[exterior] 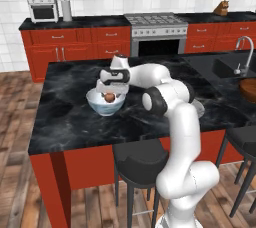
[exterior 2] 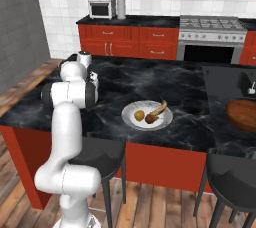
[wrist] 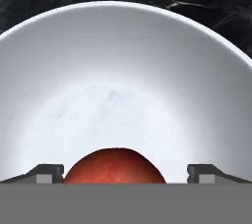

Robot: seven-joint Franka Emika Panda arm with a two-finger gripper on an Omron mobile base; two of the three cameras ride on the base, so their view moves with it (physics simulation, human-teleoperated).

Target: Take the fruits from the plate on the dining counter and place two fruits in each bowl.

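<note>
Fingertips (wrist: 49,173) of the Franka arm's gripper (wrist: 126,174) stand spread to their widest in the hand view, one at either side of a red apple (wrist: 114,166), with a visible gap between only the right tip and the fruit; nothing is gripped; the apple lies on the floor of a deep white bowl (wrist: 123,46), whose rim arcs across the top of that view against black marble.

From the left base view, the bowl (exterior: 102,107) sits on the left-centre of the dining counter (exterior: 65,117), the apple (exterior: 109,97) inside it, and the gripper (exterior: 111,92) hangs directly above the bowl's mouth; just right of the arm's elbow a sliver of the plate (exterior: 199,108) shows.

From the right base view, the arm's upper links stand over the counter's left part; further right, well apart from the arm, the pale plate (exterior 2: 131,110) rests near the front edge of the dining counter (exterior 2: 190,92), carrying a yellow-orange round fruit (exterior 2: 139,115) beside a brownish round fruit (exterior 2: 150,118), with a curved yellow-brown banana (exterior 2: 159,107) touching the latter; at far right a wooden bowl (exterior 2: 242,114) lies on the marble.
</note>
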